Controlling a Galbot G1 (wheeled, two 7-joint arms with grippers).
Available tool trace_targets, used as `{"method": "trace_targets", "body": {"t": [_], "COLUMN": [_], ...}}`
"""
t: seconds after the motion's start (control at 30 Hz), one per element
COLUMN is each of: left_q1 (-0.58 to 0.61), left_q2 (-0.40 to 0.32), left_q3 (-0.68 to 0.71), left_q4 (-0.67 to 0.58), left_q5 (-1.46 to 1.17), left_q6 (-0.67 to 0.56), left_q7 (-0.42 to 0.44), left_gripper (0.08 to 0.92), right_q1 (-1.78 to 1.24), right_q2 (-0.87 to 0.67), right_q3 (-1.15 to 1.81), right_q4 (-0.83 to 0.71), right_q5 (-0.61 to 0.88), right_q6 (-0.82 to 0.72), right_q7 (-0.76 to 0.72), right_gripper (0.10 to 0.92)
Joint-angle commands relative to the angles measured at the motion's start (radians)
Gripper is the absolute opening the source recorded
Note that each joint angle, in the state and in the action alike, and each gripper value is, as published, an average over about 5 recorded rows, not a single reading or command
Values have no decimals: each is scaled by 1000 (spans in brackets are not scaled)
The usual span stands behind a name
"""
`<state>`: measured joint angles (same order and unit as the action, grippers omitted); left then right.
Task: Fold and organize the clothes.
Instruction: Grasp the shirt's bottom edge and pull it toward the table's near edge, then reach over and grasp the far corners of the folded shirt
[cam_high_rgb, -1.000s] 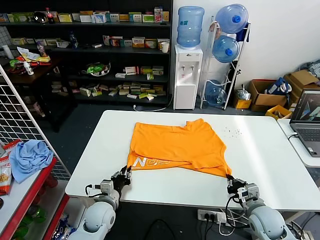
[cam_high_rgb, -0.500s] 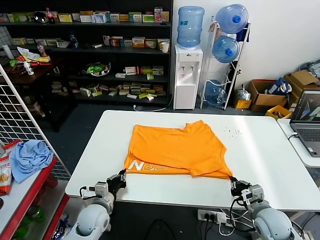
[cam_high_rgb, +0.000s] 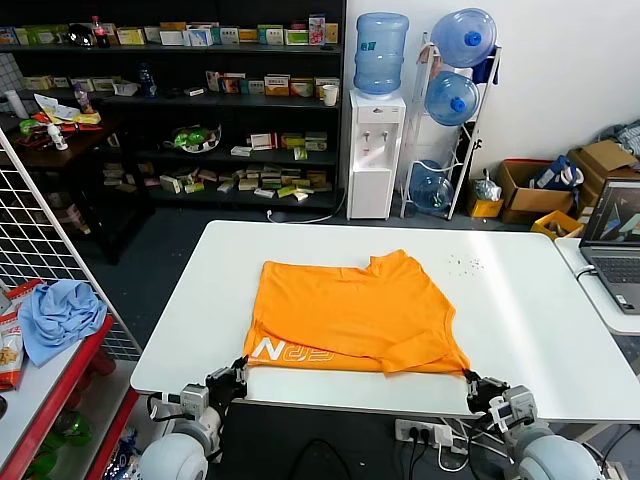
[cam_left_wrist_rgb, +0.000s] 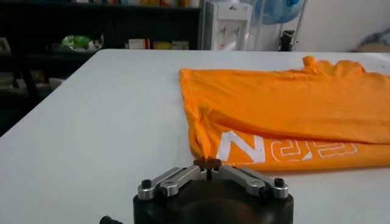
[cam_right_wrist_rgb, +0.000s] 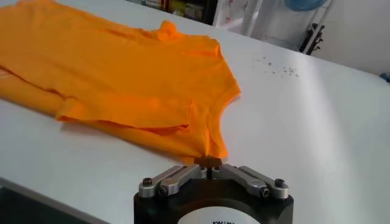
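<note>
The clothes are one bright orange T-shirt (cam_high_rgb: 350, 315) lying folded on the white table (cam_high_rgb: 530, 320), its white lettering (cam_high_rgb: 300, 353) showing along the near edge. At the table's front edge my left gripper (cam_high_rgb: 238, 368) is shut on the shirt's near left corner (cam_left_wrist_rgb: 204, 152). My right gripper (cam_high_rgb: 470, 380) is shut on the near right corner (cam_right_wrist_rgb: 210, 149). In both wrist views the fingertips meet on a pinch of orange fabric. The shirt (cam_left_wrist_rgb: 286, 115) stretches away from the left gripper (cam_left_wrist_rgb: 207, 163); the right gripper (cam_right_wrist_rgb: 209, 162) holds where the folded layers (cam_right_wrist_rgb: 122, 79) end.
A laptop (cam_high_rgb: 615, 240) sits on a second table at the right. A light blue cloth (cam_high_rgb: 58, 315) lies on a red rack at the left. Shelves (cam_high_rgb: 180, 100), a water dispenser (cam_high_rgb: 376, 150) and bottle rack stand behind the table.
Both grippers have pulled the shirt's near corners toward the table's front edge, sliding the shirt closer to me and drawing it flatter. The left gripper closed fully on its corner.
</note>
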<state>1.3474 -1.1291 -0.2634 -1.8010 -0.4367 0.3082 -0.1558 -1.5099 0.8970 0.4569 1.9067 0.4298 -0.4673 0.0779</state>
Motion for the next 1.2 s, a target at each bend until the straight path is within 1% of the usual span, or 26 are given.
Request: {"method": "trace_targets", "body": {"t": [0.03, 0.17, 0.27, 0.53, 0.67, 0.77, 0.83, 1.0, 1.07, 1.2], "left_q1": [159, 186, 185, 118, 51, -19, -83, -284, -373, -512], "left_q2": [17, 17, 18, 30, 48, 56, 55, 41, 34, 12], "left_q3": [-3, -14, -24, -46, -52, -42, -26, 39, 68, 122], "left_q4": [-115, -139, -151, -175, -153, -111, -67, 90, 163, 308], "left_q5": [18, 36, 40, 38, 36, 25, 14, -10, -21, -47], "left_q6": [18, 33, 31, 24, -7, -45, -70, -105, -109, -106], "left_q7": [-6, -6, -5, -2, 10, 20, 24, 22, 21, 19], "left_gripper": [96, 96, 132, 361, 473, 560, 620, 756, 798, 821], "right_q1": [-122, -125, -116, -80, 0, 117, 220, 509, 611, 798], "right_q2": [-7, -7, -12, -40, -66, -77, -76, -34, -7, 56], "right_q3": [10, 13, 17, 47, 60, 38, 9, -96, -146, -239], "right_q4": [96, 116, 129, 128, 90, 1, -85, -309, -398, -564], "right_q5": [-9, -14, -15, 0, 51, 110, 141, 204, 210, 199], "right_q6": [-20, -30, -38, -27, 69, 156, 194, 215, 198, 165], "right_q7": [9, 11, 9, 13, 14, 2, -13, -66, -85, -123], "right_gripper": [124, 125, 157, 380, 493, 579, 640, 777, 805, 822]}}
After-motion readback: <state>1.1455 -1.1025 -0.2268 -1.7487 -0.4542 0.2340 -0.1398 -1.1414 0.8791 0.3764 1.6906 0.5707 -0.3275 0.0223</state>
